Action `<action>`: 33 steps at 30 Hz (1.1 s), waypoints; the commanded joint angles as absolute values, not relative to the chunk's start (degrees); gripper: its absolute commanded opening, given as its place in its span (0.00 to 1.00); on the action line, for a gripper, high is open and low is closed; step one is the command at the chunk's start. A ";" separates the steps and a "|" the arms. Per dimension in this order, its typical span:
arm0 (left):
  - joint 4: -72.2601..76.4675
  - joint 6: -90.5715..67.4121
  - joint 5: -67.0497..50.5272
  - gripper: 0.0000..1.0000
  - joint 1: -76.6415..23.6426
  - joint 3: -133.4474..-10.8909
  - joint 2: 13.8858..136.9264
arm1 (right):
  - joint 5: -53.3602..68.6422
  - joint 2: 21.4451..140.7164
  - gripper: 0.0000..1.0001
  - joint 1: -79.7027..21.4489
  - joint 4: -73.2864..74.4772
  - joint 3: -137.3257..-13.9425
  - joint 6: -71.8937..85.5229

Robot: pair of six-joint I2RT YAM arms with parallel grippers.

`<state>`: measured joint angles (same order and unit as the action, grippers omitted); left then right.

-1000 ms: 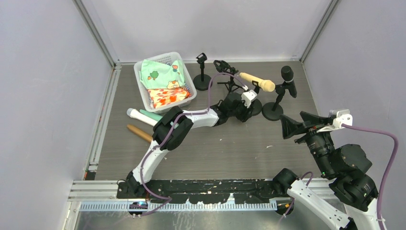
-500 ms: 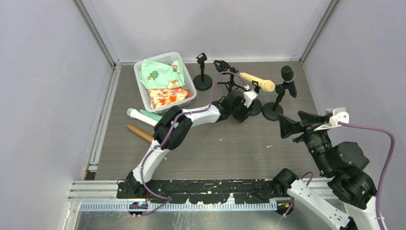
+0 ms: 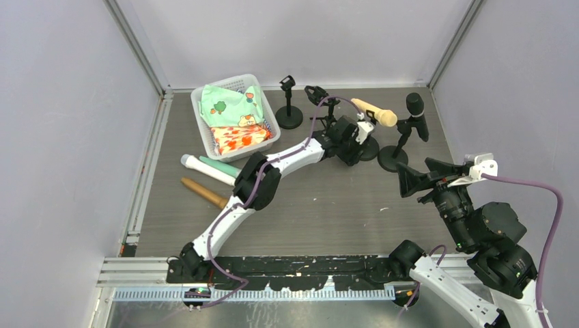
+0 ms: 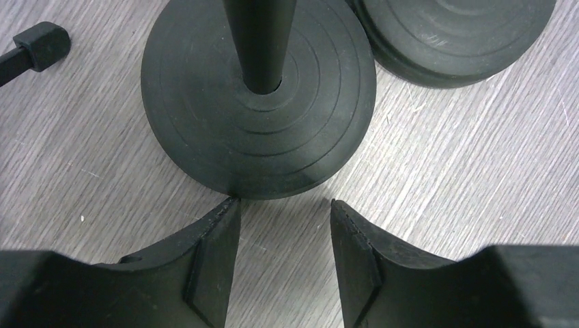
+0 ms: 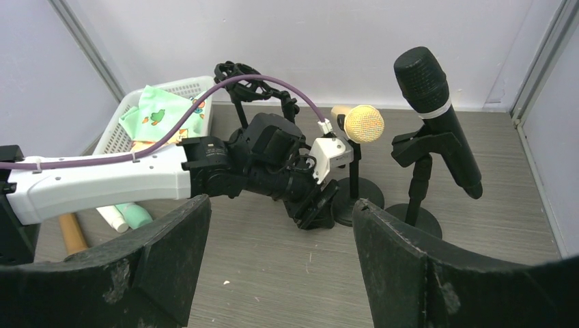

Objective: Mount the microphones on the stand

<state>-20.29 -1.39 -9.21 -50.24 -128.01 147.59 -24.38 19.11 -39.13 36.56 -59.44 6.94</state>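
The cream microphone (image 3: 375, 113) rests tilted in the clip of a round-based stand (image 3: 372, 147); its mesh head (image 5: 362, 124) faces the right wrist camera. A black microphone (image 3: 417, 116) sits clipped in the stand beside it (image 3: 394, 158). White (image 3: 199, 166), mint green (image 3: 220, 165) and brown (image 3: 201, 190) microphones lie on the table at the left. My left gripper (image 3: 356, 152) is low at the cream microphone's stand base (image 4: 259, 102), open and empty (image 4: 283, 201), its left fingertip (image 4: 231, 205) touching the base rim. My right gripper (image 3: 403, 182) hovers open and empty (image 5: 280, 205) at the right.
A white basket (image 3: 267, 120) holding printed cloths stands at the back left. An empty clip stand (image 3: 289, 104) and a tripod stand with a shock mount (image 3: 319, 96) stand behind. The black microphone's stand base (image 4: 450, 34) nearly touches the cream one's. Walls close in on both sides.
My left gripper has reached farther back and right, and the cream microphone's stand has slid back with it. The black microphone's stand shifted slightly right. The right gripper barely moved.
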 commanded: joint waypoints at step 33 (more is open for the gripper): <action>6.56 -6.07 -12.80 0.56 -50.62 -119.14 145.79 | -24.44 19.86 0.80 -39.04 37.00 -61.79 6.96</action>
<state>-2.44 -5.78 -10.87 -50.30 -130.04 153.71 -24.34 19.14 -39.13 37.71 -59.94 6.63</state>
